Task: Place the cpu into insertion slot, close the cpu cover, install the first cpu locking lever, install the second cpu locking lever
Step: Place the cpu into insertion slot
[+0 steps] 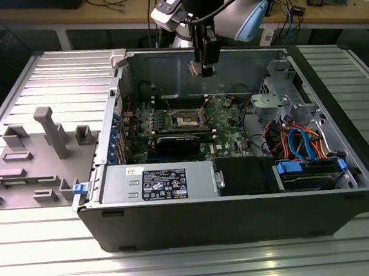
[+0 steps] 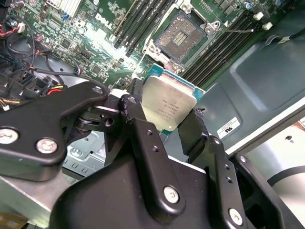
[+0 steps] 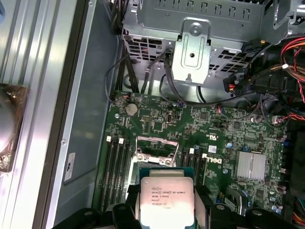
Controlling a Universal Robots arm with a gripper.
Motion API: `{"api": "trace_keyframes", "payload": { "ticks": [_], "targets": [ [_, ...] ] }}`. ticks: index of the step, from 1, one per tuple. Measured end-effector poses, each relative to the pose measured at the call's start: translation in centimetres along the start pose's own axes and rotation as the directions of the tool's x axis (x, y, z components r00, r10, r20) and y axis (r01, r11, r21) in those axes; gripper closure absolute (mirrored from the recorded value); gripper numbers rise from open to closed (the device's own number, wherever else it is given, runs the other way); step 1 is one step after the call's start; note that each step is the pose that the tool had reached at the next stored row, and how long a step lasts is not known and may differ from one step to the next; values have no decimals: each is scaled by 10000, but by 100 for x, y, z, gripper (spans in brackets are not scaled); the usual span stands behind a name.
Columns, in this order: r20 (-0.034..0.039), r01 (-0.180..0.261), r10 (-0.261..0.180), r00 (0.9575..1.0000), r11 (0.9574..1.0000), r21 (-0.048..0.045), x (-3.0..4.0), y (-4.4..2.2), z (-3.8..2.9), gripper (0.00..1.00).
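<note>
Currently end effector (image 2: 164,113) gripping cpu (image 2: 167,101) by edges, held well clear of uncovered insertion slot (image 2: 183,36).

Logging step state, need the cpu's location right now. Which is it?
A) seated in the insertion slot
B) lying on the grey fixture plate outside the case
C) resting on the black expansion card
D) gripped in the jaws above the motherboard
D: in the second wrist view the cpu is clamped between the jaws, off the board, and the insertion slot beyond it is open with nothing in it.
</note>
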State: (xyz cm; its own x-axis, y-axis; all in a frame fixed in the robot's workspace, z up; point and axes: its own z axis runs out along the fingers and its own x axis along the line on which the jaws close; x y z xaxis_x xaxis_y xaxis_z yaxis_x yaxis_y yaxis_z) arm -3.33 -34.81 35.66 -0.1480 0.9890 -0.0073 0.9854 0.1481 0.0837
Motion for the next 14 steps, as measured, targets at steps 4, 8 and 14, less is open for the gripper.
{"api": "trace_keyframes", "payload": {
  "ticks": [4, 8, 14],
  "targets": [
    [71, -322, 322, 9995, 9995, 2, 0, -1, 13, 46],
    [72, -329, 329, 9994, 9995, 2, 1, -3, 14, 46],
    [100, -658, 657, 9978, 9978, 3, 1, -7, 25, 46]
  ]
}}
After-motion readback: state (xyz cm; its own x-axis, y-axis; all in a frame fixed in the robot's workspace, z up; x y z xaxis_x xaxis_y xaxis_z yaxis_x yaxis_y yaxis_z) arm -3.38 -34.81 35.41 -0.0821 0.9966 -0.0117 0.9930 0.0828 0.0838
